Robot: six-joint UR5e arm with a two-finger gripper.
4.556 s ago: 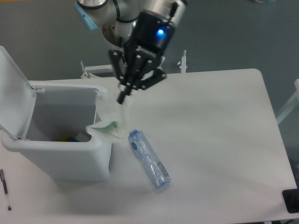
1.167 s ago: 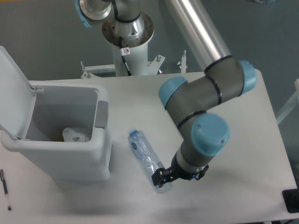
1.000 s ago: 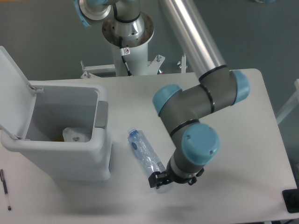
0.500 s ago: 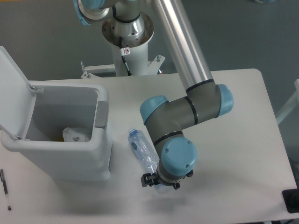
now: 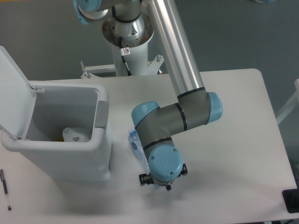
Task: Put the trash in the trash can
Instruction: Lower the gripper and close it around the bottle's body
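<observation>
Most of the gripper [image 5: 156, 183] is hidden under the arm's [image 5: 175, 122] blue-capped wrist joint; only small black parts show at the left, right and lower edges of that joint. Cannot tell whether the jaws are spread, pressed together or pinching anything.

The bottle [image 5: 136, 144] lies on the tabletop [image 5: 233, 140] just right of the trash can [image 5: 70, 161]. Only its upper end shows: bluish cap, clear crinkled plastic, a dark blue patch of label. Its lower part is covered by the wrist. No print on the label can be read.

Trash can: white rectangular plastic, smooth walls, rounded corners. Hinged lid [image 5: 14, 88] stands open on the left, partly cut off by the frame edge. Grey latch panel [image 5: 100, 115] sits on the right rim. Inside, at the bottom, a white paper scrap [image 5: 74, 134] with a few small dark marks, too small to read. An orange-yellow sliver beside it cannot be identified.

Black pen [image 5: 5, 189] lies on the tabletop at far left, below the can, well apart from the bottle. A dark object [image 5: 291, 200] at the lower right corner is cut off.

Arm: grey matte joints, light blue caps, polished metal tube running up to the base [image 5: 127, 35].
</observation>
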